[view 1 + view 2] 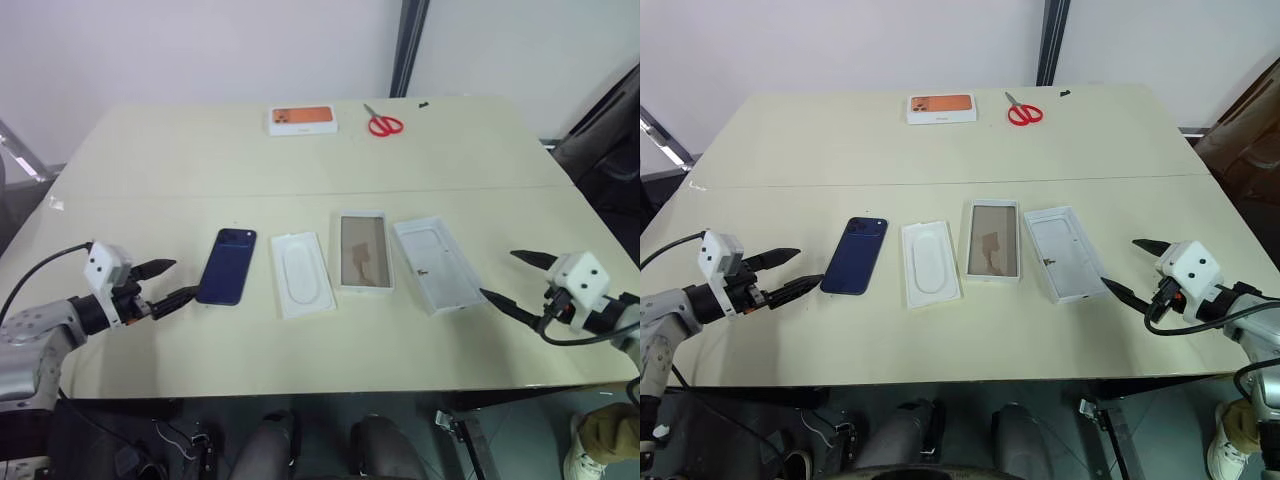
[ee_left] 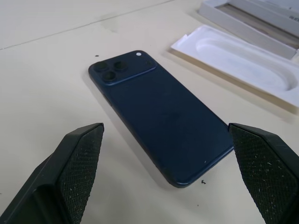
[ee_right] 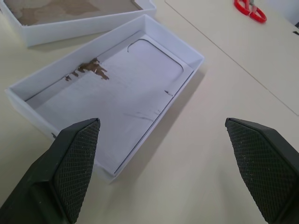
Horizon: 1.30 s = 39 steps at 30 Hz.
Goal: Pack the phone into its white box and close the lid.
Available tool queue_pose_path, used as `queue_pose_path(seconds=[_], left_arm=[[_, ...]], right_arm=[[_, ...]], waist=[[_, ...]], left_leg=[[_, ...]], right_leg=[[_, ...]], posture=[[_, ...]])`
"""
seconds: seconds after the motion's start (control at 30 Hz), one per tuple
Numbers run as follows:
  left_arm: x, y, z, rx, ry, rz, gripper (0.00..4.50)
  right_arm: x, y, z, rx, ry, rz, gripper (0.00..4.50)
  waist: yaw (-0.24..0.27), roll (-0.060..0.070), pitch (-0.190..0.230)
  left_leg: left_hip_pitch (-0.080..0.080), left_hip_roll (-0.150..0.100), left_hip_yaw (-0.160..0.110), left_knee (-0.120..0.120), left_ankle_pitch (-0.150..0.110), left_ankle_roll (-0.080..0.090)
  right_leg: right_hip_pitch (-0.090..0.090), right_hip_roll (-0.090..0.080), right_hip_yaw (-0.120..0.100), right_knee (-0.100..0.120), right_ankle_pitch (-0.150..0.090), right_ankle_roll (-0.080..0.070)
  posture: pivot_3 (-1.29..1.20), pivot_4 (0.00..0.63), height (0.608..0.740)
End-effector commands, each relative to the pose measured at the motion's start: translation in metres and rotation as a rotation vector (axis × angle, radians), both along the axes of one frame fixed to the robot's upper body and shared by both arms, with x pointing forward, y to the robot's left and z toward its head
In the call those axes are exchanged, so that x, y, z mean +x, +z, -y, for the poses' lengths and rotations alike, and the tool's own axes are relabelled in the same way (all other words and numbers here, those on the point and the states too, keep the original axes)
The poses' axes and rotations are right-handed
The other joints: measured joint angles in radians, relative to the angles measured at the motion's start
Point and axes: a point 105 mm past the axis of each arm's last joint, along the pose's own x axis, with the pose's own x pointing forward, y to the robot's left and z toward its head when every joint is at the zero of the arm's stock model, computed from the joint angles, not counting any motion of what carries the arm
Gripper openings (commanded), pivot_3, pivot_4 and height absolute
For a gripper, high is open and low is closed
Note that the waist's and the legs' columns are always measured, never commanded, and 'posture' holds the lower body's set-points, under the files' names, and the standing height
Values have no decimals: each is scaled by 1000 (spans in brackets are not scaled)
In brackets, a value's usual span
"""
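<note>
Left fingers [image 1: 165, 285]: we see them spread wide and holding nothing, hovering low over the worktop [image 1: 200, 160], tips aimed at the phone.
Phone [image 1: 227, 265]: we find it just ahead of the left fingers, lying flat with its back up, its near end close to the lower fingertip but apart from it; in the left wrist view its near end sits between the two fingers, its camera cluster [image 2: 122, 68] at the far end.
White insert [image 1: 301, 273]: we see it just past the phone from the left fingers, flat, its oval recess facing up, separate from the phone.
White box [image 1: 364, 250]: we place it beyond the insert, about midway between the two sets of fingers, open side up with its tan-brown inside showing, nothing in it.
Right fingers [image 1: 512, 276]: we see them also spread wide and holding nothing, well above the worktop, tips toward the lid.
Lid [image 1: 438, 263]: we find it just ahead of the right fingers, lying inside-up, slightly angled, beside the white box and apart from it; its near corner is close to the lower right fingertip, not touching.
Orange-topped box [image 1: 301, 120]: we see it well beyond both sets of fingers, at the far side of the worktop.
Red scissors [image 1: 383, 122]: we see them near the orange-topped box, toward the right fingers' side.
</note>
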Motion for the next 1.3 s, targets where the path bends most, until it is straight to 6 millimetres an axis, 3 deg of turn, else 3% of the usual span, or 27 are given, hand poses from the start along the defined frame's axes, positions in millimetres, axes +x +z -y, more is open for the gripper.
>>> queue_pose_path(seconds=[0.03, 0.13, 0.23, 0.37, 0.47, 0.57, 0.7, 0.93, 1.3], left_arm=[[2, 11, 11, -17, -14, 27, 4480], [2, 9, 16, -17, -13, -9, 4480], [1, 10, 30, -99, -21, -76, 4480], [6, 6, 58, -152, -1, -162, 4480], [7, 5, 84, -289, -41, -260, 4480], [8, 10, 103, -413, -54, -313, 4480], [9, 10, 121, -458, -50, -349, 4480], [15, -9, 122, -459, 43, -429, 4480], [13, -31, 147, -486, 22, -585, 4480]], right_arm=[[2, 13, -9, 3, 43, 31, 4500], [2, 13, -15, -26, 68, 35, 4500], [5, 16, -32, -39, 136, 43, 4500], [12, 21, -60, -56, 244, 68, 4500], [19, 26, -87, 0, 317, 82, 4500], [24, 26, -99, 1, 352, 88, 4500], [31, 26, -108, 3, 370, 100, 4500], [32, 22, -112, 12, 369, 104, 4500], [34, 24, -115, 25, 351, 128, 4500]], waist=[[1, 0, 0], [0, 0, 0], [-1, 0, 0], [0, 0, 0], [0, 0, 0], [0, 0, 0], [-1, -1, 0], [3, -1, 0], [3, 0, 0]], left_leg=[[0, 0, 0, 0, 0, 0], [0, 0, 0, 0, 0, 0], [0, 0, 0, 0, 0, 0], [0, 0, 0, 0, 0, 0], [0, 0, 0, 1, 0, 0], [0, 0, 0, 1, 0, 0], [-1, 0, 0, 3, 0, 0], [-1, 0, 0, 3, 1, -2], [0, 0, 0, 3, 3, -5]], right_leg=[[0, 0, 0, 0, 0, 0], [0, 0, 0, 0, 0, 0], [0, 0, 0, 0, 0, 0], [0, 0, 0, 0, 0, 0], [0, 0, 0, 0, 0, 0], [0, 0, 0, 0, 0, 0], [0, 1, 0, 0, 0, 0], [0, 1, 0, 1, 0, 0], [0, 1, 0, 1, 0, 0]], posture=[[0, 150, 734], [0, 150, 734], [0, 150, 734], [0, 150, 734], [0, 150, 734], [0, 150, 734], [0, 150, 734], [0, 150, 734], [0, 150, 734]])
